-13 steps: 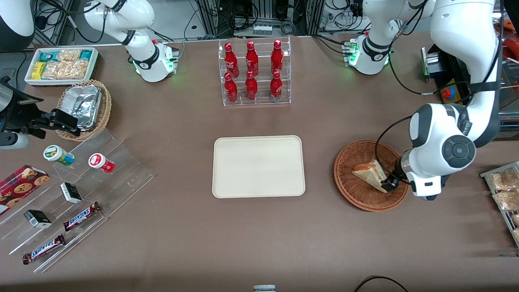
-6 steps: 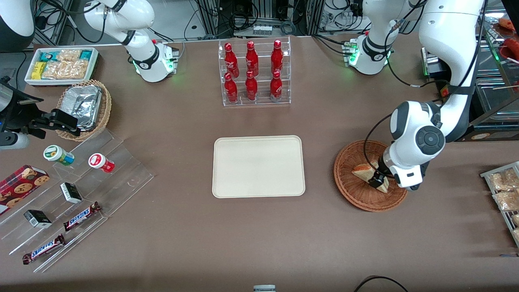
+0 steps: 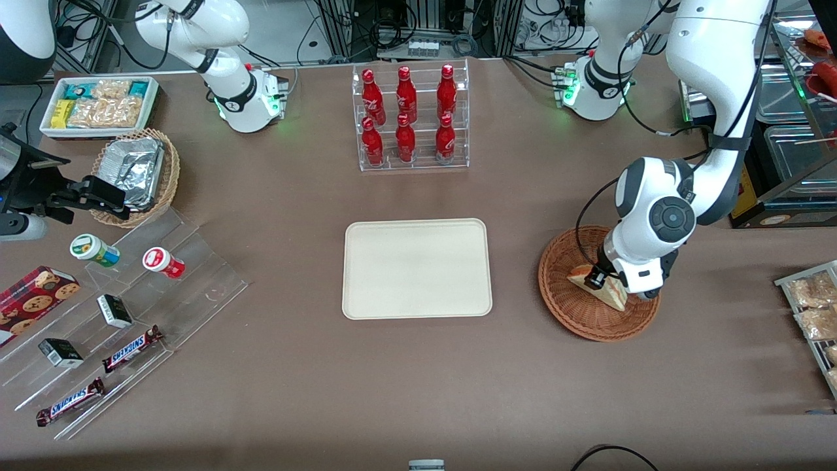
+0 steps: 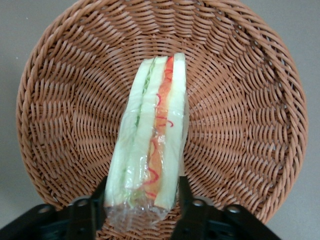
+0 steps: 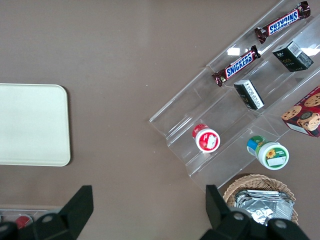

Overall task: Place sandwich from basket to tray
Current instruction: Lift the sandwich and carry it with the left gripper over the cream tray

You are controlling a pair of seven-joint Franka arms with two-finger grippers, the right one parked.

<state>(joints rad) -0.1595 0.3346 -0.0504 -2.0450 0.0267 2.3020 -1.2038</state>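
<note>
Reddish-brown woven wicker basket (image 4: 160, 120) now under the pincer (image 4: 142, 210), fingers straddling the wrapped triangular sandwich (image 4: 147, 150), unclosed; grasp next.

sandwich (image 3: 605, 289) 1 | baskets 2 | tray (image 3: 416, 268) 1 | red bottles (image 3: 405, 141) 6 | Snickers bars (image 3: 131, 348) 2

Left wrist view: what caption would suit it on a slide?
Open gripper straddling the wrapped sandwich lying in the woven basket, fingers on either side.
</note>
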